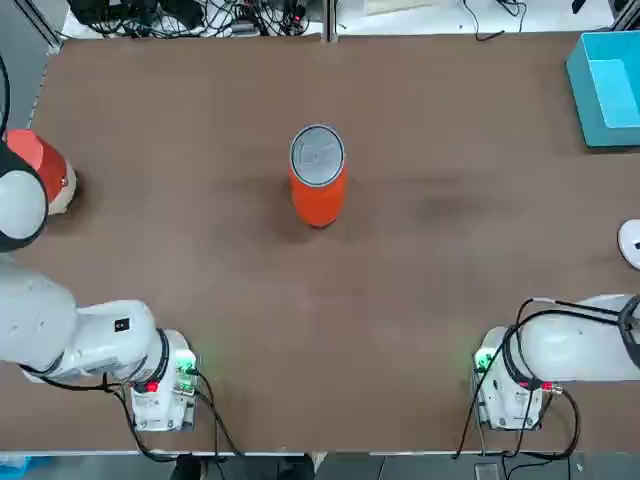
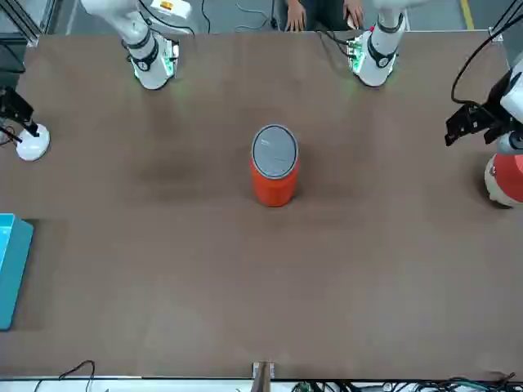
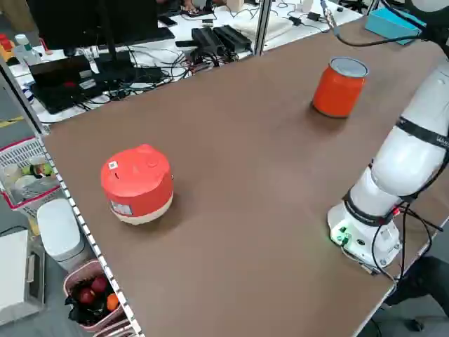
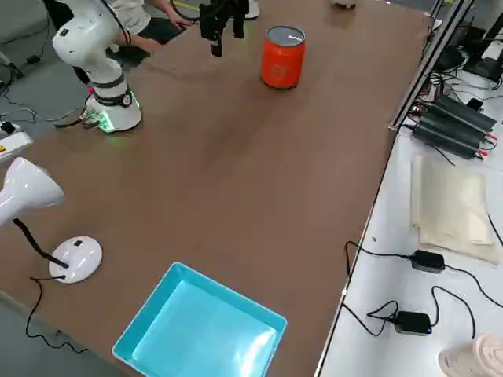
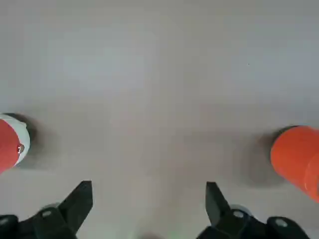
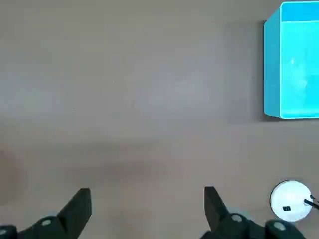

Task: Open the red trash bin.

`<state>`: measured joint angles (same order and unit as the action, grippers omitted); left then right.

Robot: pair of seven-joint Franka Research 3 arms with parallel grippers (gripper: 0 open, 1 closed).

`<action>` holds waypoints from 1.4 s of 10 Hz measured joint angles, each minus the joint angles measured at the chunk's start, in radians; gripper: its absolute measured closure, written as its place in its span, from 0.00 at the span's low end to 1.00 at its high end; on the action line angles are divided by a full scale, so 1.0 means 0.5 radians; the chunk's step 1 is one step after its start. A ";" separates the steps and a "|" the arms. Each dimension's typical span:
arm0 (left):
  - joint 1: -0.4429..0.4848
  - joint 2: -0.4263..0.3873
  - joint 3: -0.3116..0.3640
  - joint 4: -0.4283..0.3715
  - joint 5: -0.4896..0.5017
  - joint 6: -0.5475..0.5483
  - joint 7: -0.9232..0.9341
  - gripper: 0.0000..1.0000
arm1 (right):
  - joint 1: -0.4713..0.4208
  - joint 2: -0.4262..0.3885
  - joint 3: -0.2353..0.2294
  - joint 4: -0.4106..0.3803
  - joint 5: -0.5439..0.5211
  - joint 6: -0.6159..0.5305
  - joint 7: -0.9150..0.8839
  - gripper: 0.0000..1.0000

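The red trash bin [image 1: 318,195] stands upright in the middle of the table, its round grey lid [image 1: 317,156] lying flat and closed on the silver rim. It also shows as the red trash bin [image 2: 274,181], [image 3: 337,90], [image 4: 282,59]. My left gripper [image 5: 147,199] hangs open and empty high over the table's left side, with the red trash bin [image 5: 297,160] well off to its side; from across the table it shows as the left gripper [image 2: 464,124]. My right gripper [image 6: 147,201] is open and empty over the table's right side, far from the bin.
A red-and-white rounded object [image 1: 45,175] sits at the table's left edge, below the left arm. A light blue rectangular box [image 1: 610,90] lies at the far right corner. A white lamp base [image 6: 290,200] stands near the right edge. Both arm bases [image 1: 165,385] are at the near edge.
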<state>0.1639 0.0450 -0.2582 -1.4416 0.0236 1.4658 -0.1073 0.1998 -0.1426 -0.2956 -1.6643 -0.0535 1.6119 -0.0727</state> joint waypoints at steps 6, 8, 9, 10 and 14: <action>-0.025 0.013 -0.040 -0.006 -0.205 0.004 -0.418 0.00 | 0.040 0.000 0.017 0.000 0.001 0.000 0.125 0.00; -0.069 0.051 -0.133 -0.007 -0.212 0.022 -0.874 0.00 | 0.245 0.000 0.028 -0.008 0.002 -0.001 0.491 0.00; -0.108 0.067 -0.168 -0.013 -0.206 0.025 -1.077 0.00 | 0.369 0.000 0.034 -0.013 0.003 0.000 0.693 0.00; -0.175 0.086 -0.186 -0.025 -0.169 0.033 -1.293 0.00 | 0.466 0.000 0.040 -0.014 0.032 0.000 0.867 0.03; -0.420 0.156 -0.230 -0.108 -0.114 0.237 -2.328 0.10 | 0.667 0.000 0.042 -0.030 0.231 -0.001 1.210 0.48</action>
<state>-0.0461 0.1232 -0.3733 -1.4955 -0.0332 1.5844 -1.2712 0.5332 -0.1426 -0.2747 -1.6791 0.0621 1.6113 0.5322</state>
